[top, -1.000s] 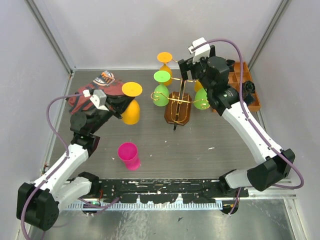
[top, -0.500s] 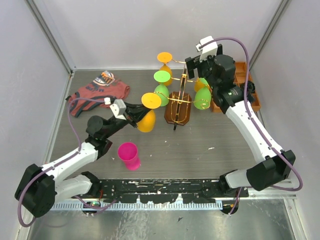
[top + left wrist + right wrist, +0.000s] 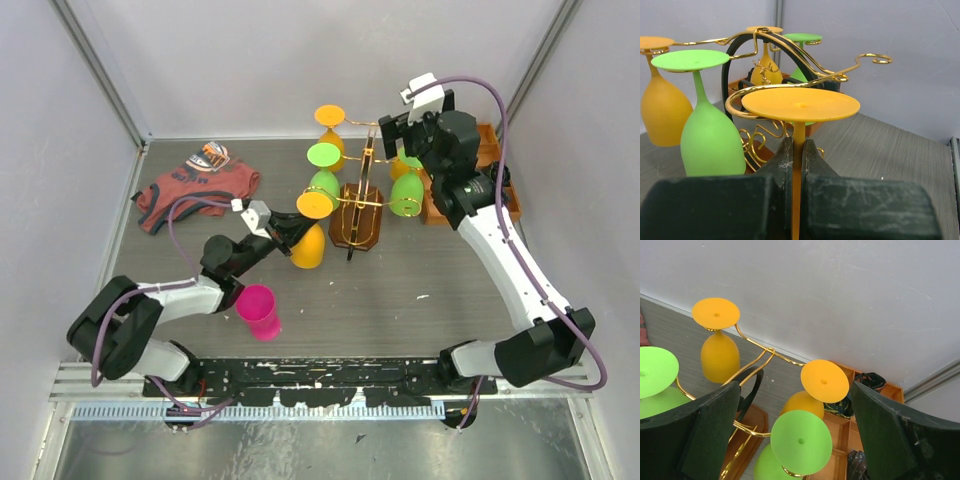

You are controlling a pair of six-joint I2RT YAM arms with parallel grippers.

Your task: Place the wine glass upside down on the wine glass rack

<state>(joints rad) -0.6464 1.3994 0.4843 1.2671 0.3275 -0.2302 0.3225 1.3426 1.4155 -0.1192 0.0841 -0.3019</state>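
The wine glass [image 3: 308, 246], an orange one, hangs upside down with its foot on top, its stem pinched between the closed fingers of the left end effector [image 3: 290, 228]. It is just left of the wine glass rack [image 3: 358, 228]. From the left wrist, one curled gold wire arm of the rack [image 3: 771, 88] sweeps close around the far rim of the glass's foot [image 3: 800, 104]; we cannot tell whether they touch. The way in is crowded. A green glass [image 3: 323, 186] hangs on the rack right behind the held one, and an orange glass [image 3: 331, 140] hangs further back. On the rack's right side hang another green glass [image 3: 405, 194] and an orange one that is mostly hidden. The right end effector [image 3: 401, 138] hovers above that right side with its fingers spread wide, gripping nothing. A pink cup [image 3: 259, 310] stands on the counter [image 3: 420, 280] close beside the left forearm. A red cloth [image 3: 196, 188] lies well apart near the left wall, and an orange-brown tray [image 3: 505, 205] sits against the right wall beyond the rack. The broadest stretch of counter we see runs in front of the rack toward the arm bases; walls close the left, right and far edges.
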